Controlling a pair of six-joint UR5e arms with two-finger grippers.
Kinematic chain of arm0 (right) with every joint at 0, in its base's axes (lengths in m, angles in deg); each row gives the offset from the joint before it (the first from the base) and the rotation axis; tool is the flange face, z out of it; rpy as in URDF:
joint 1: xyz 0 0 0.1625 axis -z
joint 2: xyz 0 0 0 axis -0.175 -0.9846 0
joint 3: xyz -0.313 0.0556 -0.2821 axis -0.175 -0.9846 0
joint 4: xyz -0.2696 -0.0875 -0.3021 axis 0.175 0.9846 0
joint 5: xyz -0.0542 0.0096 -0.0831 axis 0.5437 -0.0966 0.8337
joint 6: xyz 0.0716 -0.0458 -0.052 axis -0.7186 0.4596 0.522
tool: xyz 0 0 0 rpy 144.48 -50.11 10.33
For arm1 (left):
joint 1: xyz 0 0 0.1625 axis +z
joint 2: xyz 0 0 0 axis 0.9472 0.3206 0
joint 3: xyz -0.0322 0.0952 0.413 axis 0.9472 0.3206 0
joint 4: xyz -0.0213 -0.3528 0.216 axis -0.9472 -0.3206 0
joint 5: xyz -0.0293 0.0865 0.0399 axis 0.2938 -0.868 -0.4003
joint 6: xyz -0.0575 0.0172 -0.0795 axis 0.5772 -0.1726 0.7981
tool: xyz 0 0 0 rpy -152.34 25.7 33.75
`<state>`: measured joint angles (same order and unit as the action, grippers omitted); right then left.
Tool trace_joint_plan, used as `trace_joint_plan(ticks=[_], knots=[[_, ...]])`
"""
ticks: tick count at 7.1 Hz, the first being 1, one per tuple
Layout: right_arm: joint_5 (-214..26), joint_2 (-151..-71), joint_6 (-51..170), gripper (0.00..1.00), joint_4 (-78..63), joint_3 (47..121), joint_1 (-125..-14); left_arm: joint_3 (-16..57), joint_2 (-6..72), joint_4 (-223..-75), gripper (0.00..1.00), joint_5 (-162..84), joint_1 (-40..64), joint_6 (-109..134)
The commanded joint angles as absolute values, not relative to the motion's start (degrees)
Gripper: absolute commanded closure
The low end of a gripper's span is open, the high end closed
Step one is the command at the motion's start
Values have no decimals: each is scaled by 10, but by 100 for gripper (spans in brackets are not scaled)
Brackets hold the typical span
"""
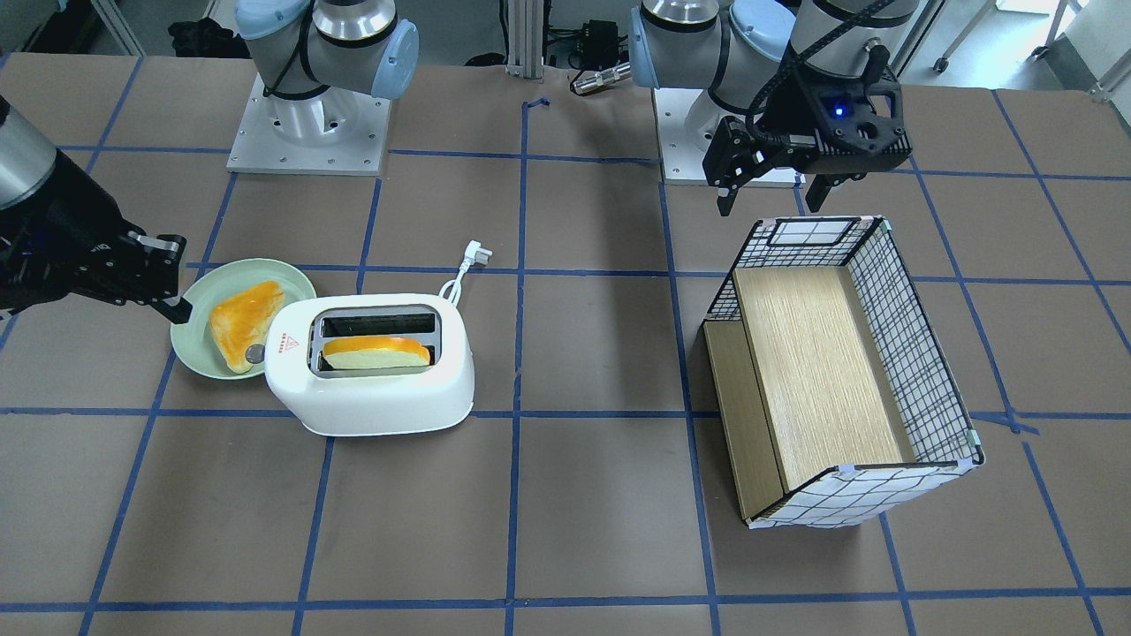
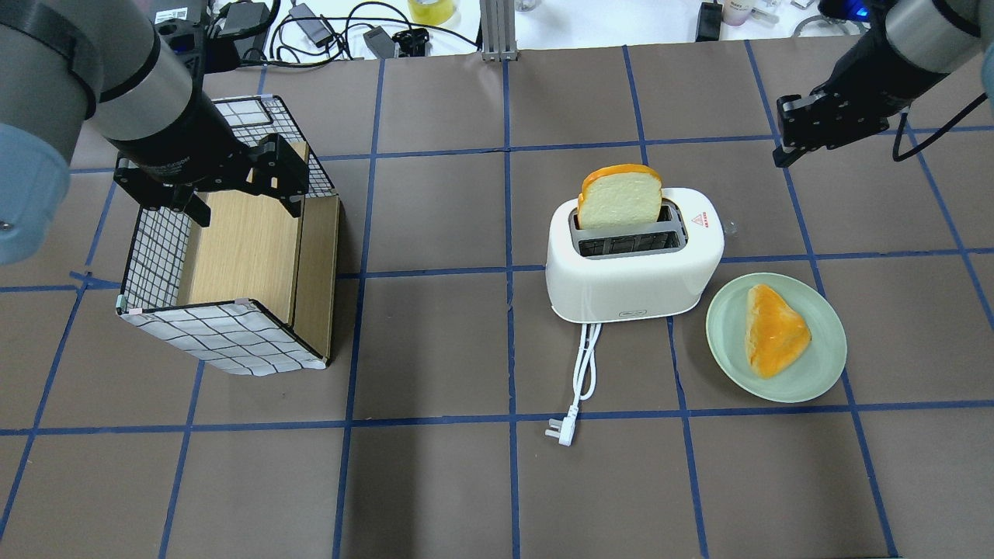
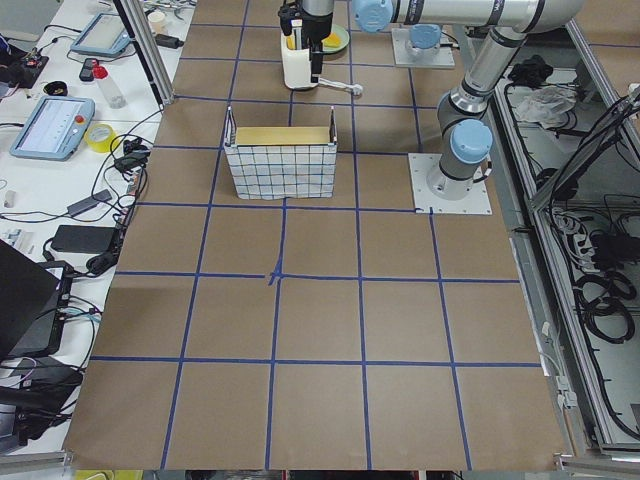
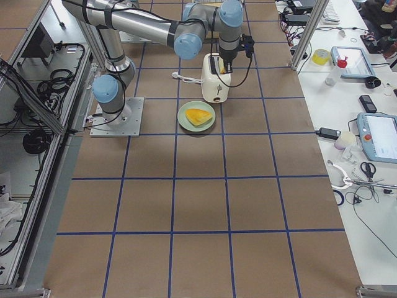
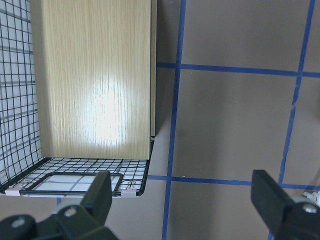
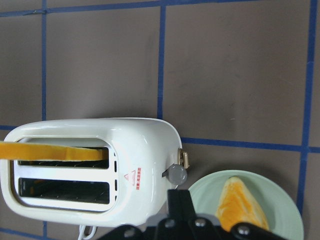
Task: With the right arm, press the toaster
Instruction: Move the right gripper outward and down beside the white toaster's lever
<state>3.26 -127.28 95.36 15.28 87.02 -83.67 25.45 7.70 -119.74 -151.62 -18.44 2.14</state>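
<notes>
Right gripper (image 1: pixel 178 306) poised near the toaster (image 1: pixel 380 393).
Its closed tip hangs at the nearest rim of a green plate (image 1: pixel 190 352) carrying a pastry (image 1: pixel 243 322); the toaster, bread slice (image 1: pixel 375 352) in one slot, sits just past the plate.

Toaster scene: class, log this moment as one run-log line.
toaster: slice up, unpressed | right hand: shut, near knob end, no contact | left hand: open, above basket edge

The left arm (image 2: pixel 144 81) and right arm (image 2: pixel 928 35) are silver with light-blue joint caps and black wrists.
</notes>
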Motion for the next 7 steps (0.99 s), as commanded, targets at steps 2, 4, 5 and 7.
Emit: trace_joint_plan(ticks=[2, 4, 5, 7], knots=[[1, -1235, 988, 100, 180, 903, -836, 254, 77, -1197, 0, -1515, -184, 21], [0, -1231, 988, 100, 183, 903, -834, 254, 77, -1197, 0, -1516, -184, 21], [0, -1220, 996, 100, 184, 903, -822, 254, 77, -1197, 0, -1516, -184, 21], [0, -1213, 1007, 100, 180, 903, -816, 254, 77, -1197, 0, -1516, -184, 21]])
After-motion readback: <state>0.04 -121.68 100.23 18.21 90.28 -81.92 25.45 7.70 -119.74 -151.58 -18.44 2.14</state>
